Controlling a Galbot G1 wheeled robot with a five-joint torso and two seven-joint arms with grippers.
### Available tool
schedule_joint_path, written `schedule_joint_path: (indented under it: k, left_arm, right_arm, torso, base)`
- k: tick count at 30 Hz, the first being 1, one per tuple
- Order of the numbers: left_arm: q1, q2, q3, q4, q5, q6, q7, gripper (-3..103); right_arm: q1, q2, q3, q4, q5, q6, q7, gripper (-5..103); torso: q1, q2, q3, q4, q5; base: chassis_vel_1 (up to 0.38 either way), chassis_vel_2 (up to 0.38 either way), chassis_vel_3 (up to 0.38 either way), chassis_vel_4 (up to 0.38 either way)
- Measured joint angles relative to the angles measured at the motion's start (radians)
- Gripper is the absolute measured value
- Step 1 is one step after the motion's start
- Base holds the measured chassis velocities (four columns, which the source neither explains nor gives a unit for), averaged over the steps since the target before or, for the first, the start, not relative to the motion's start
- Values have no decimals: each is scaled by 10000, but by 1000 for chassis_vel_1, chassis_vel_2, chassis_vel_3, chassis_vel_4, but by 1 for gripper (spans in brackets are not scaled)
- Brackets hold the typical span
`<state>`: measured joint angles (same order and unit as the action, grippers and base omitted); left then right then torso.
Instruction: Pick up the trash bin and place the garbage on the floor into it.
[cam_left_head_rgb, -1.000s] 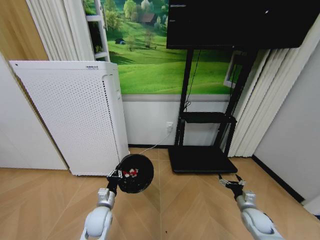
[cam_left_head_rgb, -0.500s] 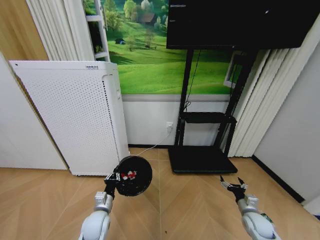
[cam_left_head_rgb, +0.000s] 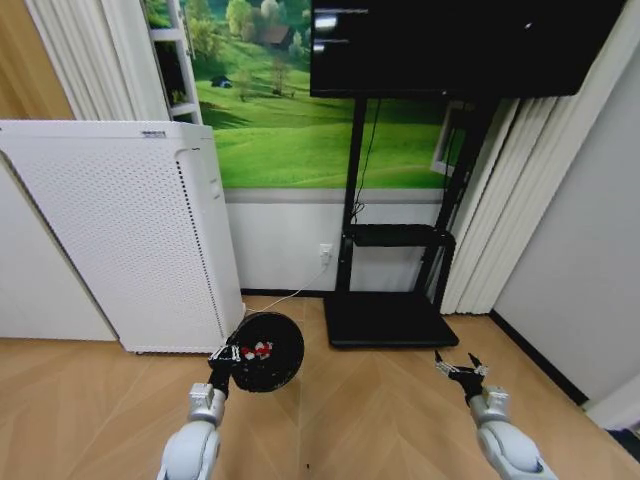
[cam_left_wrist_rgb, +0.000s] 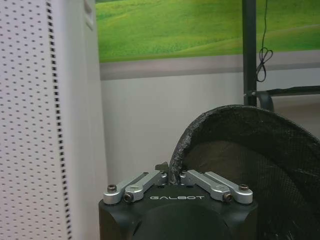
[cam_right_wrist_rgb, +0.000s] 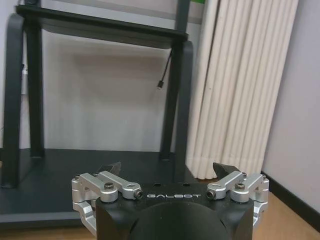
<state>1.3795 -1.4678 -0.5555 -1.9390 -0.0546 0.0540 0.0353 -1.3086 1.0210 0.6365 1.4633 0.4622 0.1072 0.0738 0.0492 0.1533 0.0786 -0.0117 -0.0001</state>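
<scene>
The trash bin (cam_left_head_rgb: 265, 351) is a small black round bin held up off the floor, its mouth turned toward me. My left gripper (cam_left_head_rgb: 224, 357) is shut on its rim. Inside the trash bin lie red-and-white scraps of garbage (cam_left_head_rgb: 259, 349). In the left wrist view the left gripper (cam_left_wrist_rgb: 171, 176) pinches the rough black rim of the trash bin (cam_left_wrist_rgb: 240, 150). My right gripper (cam_left_head_rgb: 458, 367) hangs open over the floor at the lower right, nothing between its fingers. The right wrist view shows the right gripper (cam_right_wrist_rgb: 167, 169) with its jaws spread wide.
A tall white perforated appliance (cam_left_head_rgb: 120, 240) stands at the left by the wall. The black TV stand (cam_left_head_rgb: 385, 318) with its flat base sits ahead at centre, a screen (cam_left_head_rgb: 450, 45) above it. Curtains (cam_left_head_rgb: 490, 210) and a grey wall close the right side. Wooden floor (cam_left_head_rgb: 380, 420) lies in front.
The whole view has shifted: room features slid left, so the camera turned right. Both arms drew back slightly over the second, the right gripper still open and the left still holding the bin.
</scene>
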Motion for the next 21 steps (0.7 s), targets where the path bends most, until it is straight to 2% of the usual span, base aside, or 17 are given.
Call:
schedule_joint_path:
  k: [15,20,21]
  left_arm:
    - [-145,-18,15,186,7,-9,13,4]
    - [-173,-38,60,223,24,-10,14,4]
    - [-182,-44,94,249,40,-10,9,4]
  right_arm:
    - [313,-100,-369,-446,-74,480,-233,100]
    - [420,-340,-691,-548,-141,148,-150,100]
    - [461,-564,-1016,-639,-131,-178,0,100]
  torso:
    - [1,-1,1,-5,4]
    - [0,0,0,3,3]
    - [0,0,0,7,0]
  base:
    - [-311,-314,316,306]
    - [-39,-122,76,39]
    - [69,6,-63,-8]
